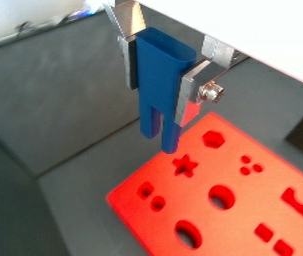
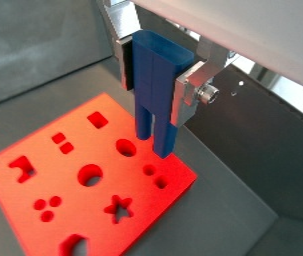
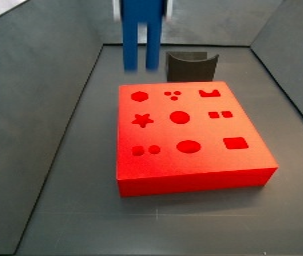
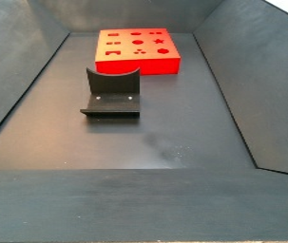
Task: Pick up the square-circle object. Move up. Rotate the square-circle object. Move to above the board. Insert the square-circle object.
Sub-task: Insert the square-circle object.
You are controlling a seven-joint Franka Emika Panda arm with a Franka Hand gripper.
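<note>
Square-circle object (image 1: pixel 158 85), a small blue plastic peg with two short prongs pointing down, hangs clamped between the flat silver fingers (image 1: pixel 194 82) of the gripper (image 1: pixel 162 62) in both wrist views, raised off the dark floor just beyond the edge of the board (image 1: pixel 254 225), a large flat red block with darker shape cut-outs. In a side view the peg (image 3: pixel 142 32) hangs behind the board (image 3: pixel 187 135), near the dark grey curved holder (image 3: pixel 191 65) standing beyond it.

End effector (image 1: pixel 163 75) holding square-circle object (image 1: pixel 157 85) above floor, beside board (image 1: pixel 234 235); fixture (image 3: pixel 191 66) behind board.
</note>
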